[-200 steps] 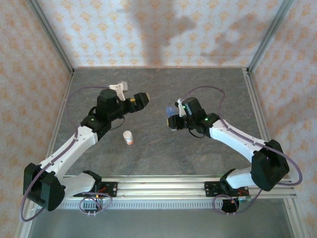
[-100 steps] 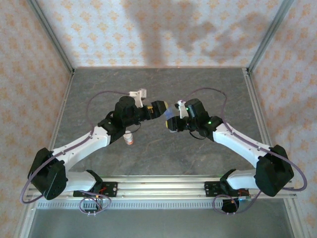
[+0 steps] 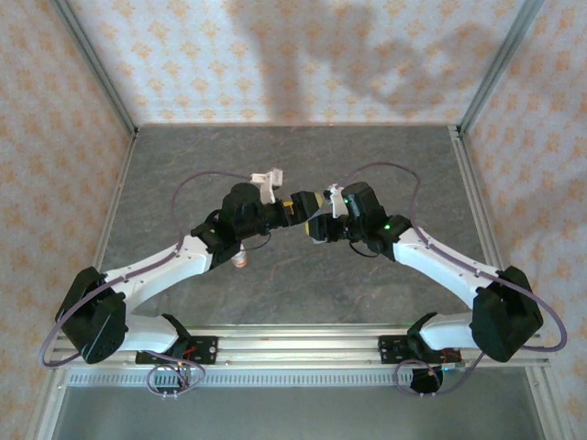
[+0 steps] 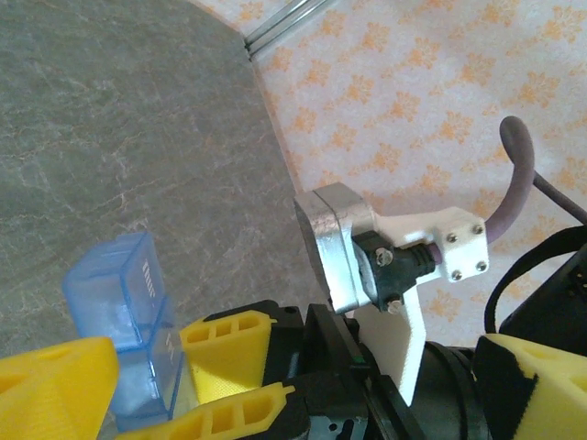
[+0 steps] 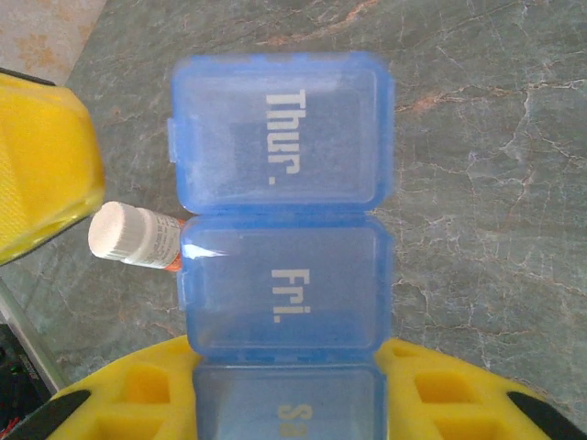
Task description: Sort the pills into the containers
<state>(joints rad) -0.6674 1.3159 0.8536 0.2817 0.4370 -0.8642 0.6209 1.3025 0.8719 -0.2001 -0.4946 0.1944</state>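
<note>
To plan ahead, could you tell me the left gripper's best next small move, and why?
Probably ease the open left gripper around the free Thur. end of the translucent blue plastic pill-organizer strip; the right gripper grips its other end.

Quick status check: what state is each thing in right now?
left gripper: fingers wide open, holding nothing.
right gripper: fingers shut on pill organizer.
pill organizer: visible lids shut.
white bottle: capped, on the table.
</note>
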